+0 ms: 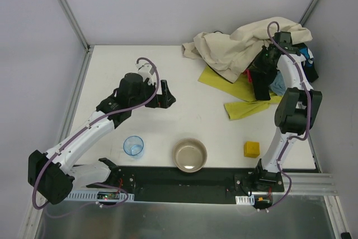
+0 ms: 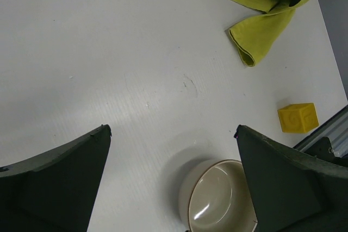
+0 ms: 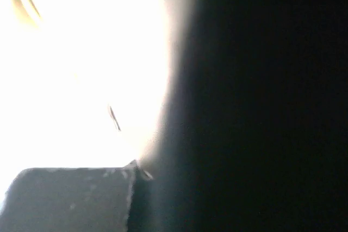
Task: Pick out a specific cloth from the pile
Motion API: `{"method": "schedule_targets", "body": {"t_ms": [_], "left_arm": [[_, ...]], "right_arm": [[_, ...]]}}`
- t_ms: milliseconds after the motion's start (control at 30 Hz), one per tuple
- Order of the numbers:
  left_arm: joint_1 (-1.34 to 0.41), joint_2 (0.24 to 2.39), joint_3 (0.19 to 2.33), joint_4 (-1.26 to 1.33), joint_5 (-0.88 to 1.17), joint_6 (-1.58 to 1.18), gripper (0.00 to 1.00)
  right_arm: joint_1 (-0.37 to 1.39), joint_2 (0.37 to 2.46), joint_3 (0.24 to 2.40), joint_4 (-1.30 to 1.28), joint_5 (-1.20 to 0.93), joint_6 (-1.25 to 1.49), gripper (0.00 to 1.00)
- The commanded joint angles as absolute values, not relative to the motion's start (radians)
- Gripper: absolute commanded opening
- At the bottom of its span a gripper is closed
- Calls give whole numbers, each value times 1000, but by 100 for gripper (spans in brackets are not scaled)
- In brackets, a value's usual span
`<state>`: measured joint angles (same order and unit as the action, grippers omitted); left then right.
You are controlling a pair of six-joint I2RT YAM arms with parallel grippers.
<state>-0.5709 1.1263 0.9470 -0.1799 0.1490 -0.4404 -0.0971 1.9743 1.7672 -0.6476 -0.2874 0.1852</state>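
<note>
the cloth (image 1: 246, 107) lies flat on the tabletop (image 1: 168, 60) at the near left foot of the pile (image 1: 246, 40). its far edge is tucked under the big beige cloth (image 1: 235, 48), and a folded strip runs left to right just near of that. the right claw (image 1: 261, 90) reaches down from over the pile and stays well above the tabletop, not on this cloth. its fingers are pressed together, but they are not pinching the yellow-green fabric, which lies below them, and the right wrist view is washed out and confirms nothing. the left claw (image 1: 161, 100) is spread wide over bare tabletop, well apart to the left, so the right arm is plainly the nearer one. judging by this, the cloth should come free if drawn near and left, away from the beige cloth lying over its far edge.
</note>
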Motion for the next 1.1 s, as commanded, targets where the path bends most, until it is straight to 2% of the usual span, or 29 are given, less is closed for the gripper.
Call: {"method": "schedule_targets", "body": {"t_ms": [0,200,433,767,1067], "left_arm": [[-581,1085,922,-204,179,-495,99],[-581,1167,975,-218,213,-506,99],[-592,1417,1166,-218,285,-496,99],[-684,1886,1630,-218,390,-514,99],[-813,2293,2118,-218,376,-551,99]], "right_arm": [[-86,1870,1785,-592,-377,222,1],[-103,1897,1864,-600,-357,235,1],[-150,1986,2083,-690,-362,242,1],[-207,2042,2220,-701,-362,287,0],[-271,2094,2306,-700,-371,324,0]]}}
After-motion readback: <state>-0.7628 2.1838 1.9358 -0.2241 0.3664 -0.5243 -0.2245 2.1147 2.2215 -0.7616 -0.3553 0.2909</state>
